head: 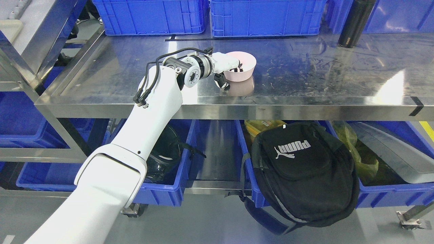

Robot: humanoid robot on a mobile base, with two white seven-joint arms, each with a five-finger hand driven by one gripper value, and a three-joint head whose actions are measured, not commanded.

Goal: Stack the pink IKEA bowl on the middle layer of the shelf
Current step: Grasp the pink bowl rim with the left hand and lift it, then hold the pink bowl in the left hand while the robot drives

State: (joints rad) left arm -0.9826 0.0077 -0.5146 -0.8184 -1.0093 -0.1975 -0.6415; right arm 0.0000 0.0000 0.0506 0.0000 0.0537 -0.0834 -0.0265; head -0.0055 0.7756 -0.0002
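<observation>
L hand (226, 69) half open astride pink bowl (244, 67) rim | steel shelf (305, 71), scuffed, reflective | blue crates (152, 15) behind

Glossy white left arm (149, 115), black cables looped outside, silver-black wrist joint (193, 71), white hand (225, 66).

Storeroom: steel shelf (305, 108), blue crates (152, 17)

A steel shelf (305, 67) is seen across the frame, its top scratched and lit by bright glare. Blue crates (268, 17) are lined along its back edge, and a black flask (356, 22) is stood upright at the right. Below, more blue bins (162, 196) are set on a lower level, with a black backpack (301, 176) leaned in front. A grey floor (210, 220) is visible beneath.
</observation>
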